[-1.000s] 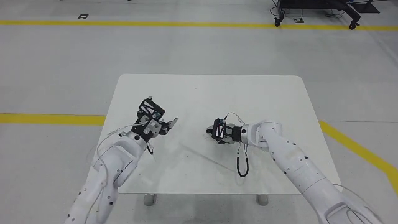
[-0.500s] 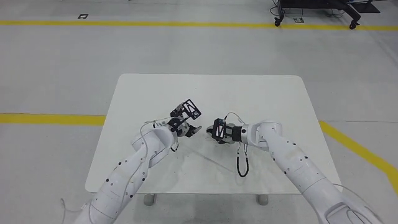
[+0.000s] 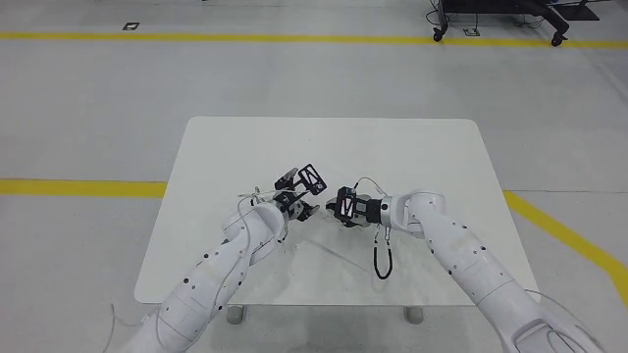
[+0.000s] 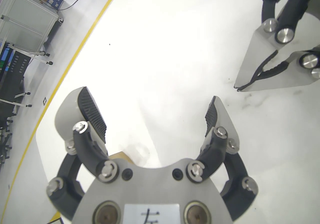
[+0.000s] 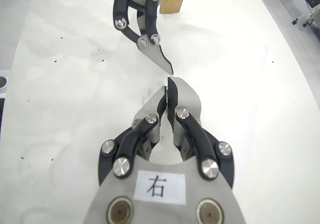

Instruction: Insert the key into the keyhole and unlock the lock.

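Mid-frame in the top view, left gripper spread wide faces right gripper, tips almost touching, right one clenched on thin key, brass padlock on white table just behind left gripper.

1. the white left arm comes in from the table's near left side, bent at the elbow, with its wrist turned toward the middle.
2. the left gripper, silver plates with black ribbed pads, has its fingers spread wide apart.
3. the white right arm comes in from the near right, its forearm pointing at the left one.
4. the right gripper is closed, its pads pinching what looks like a thin flat metal key.
5. the grippers face each other, one left fingertip just beside the right gripper's tip.
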Robot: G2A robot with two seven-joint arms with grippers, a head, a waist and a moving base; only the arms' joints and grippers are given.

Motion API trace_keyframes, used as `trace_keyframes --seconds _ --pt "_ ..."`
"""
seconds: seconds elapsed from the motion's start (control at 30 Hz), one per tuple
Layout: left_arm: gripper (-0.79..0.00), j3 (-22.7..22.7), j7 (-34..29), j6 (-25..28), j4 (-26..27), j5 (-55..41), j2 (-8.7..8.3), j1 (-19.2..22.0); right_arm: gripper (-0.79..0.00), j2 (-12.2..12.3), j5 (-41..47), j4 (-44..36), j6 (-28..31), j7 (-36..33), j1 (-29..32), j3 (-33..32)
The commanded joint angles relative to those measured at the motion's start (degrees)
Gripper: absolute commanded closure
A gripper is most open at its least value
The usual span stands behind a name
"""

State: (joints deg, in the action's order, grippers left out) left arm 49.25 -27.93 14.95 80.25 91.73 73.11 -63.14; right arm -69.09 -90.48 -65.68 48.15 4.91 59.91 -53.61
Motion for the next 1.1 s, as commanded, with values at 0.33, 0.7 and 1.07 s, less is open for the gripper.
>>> trace_keyframes --seconds 0.33,0.7,1.07 --pt "-0.785 -3.06 -1.13 2.08 -6.65 -0.42 1.55 2.12 0.000 0.00 0.00 0.00 0.00 0.00 0.00 0.00" --pt "-0.785 -2.28 -0.54 1.81 -7.00 -0.07 1.92 2.61 0.000 0.00 0.00 0.00 0.00 0.00 0.00 0.00" --pt "-0.785 8.44 -5.28 0.73 18.02 5.12 -0.57 -1.71 0.000 0.00 0.00 0.00 0.00 0.00 0.00 0.00"
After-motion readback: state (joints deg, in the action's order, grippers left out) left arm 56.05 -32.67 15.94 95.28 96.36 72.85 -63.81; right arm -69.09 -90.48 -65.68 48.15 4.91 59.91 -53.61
